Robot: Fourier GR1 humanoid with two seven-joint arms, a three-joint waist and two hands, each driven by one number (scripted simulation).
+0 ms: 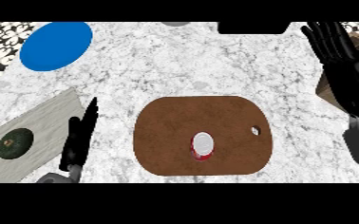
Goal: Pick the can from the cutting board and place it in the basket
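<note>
A red can with a white top stands upright on the brown cutting board, a little nearer me than its middle. My left hand is at the lower left, off the board's left edge, with straight fingers pointing away from me and holding nothing. My right hand is raised at the far right edge, open with fingers spread, well above and right of the can. Behind it a brown corner shows at the right edge, perhaps the basket; most of it is hidden.
A blue plate lies at the back left. A pale grey board at the left edge carries a dark green round fruit. A black object and a grey one sit at the far edge. The counter is white marble.
</note>
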